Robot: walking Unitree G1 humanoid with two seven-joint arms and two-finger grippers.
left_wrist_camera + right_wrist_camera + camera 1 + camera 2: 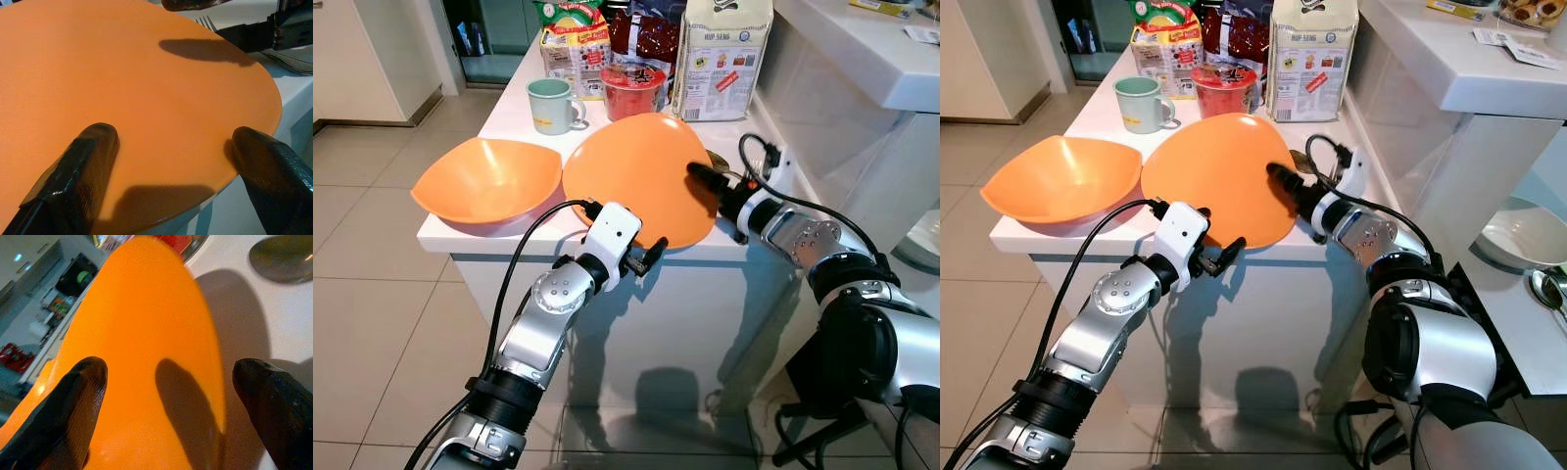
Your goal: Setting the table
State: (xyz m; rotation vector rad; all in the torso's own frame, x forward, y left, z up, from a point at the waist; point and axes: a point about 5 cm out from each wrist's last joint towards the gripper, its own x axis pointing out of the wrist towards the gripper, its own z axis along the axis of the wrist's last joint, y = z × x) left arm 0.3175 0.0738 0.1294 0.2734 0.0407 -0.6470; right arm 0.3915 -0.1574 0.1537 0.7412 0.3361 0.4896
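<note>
A large orange plate (631, 181) stands tilted at the front edge of the white counter (460, 238), its far rim raised. An orange bowl (487, 181) sits just left of it. My left gripper (648, 257) is at the plate's near rim, open; in the left wrist view one fingertip (93, 147) lies over the plate's face and the other is at its edge. My right gripper (705, 181) reaches in from the right, open and astride the plate's right rim (215, 382). A fork (208, 22) and a spoon (283, 257) lie on the counter to the right of the plate.
A teal mug (551, 105), a red noodle cup (632, 88), a flour bag (722, 59) and snack boxes (576, 44) crowd the counter's back. A higher white ledge (862, 49) rises on the right. A white bowl (1526, 235) sits lower right. Tiled floor surrounds the counter.
</note>
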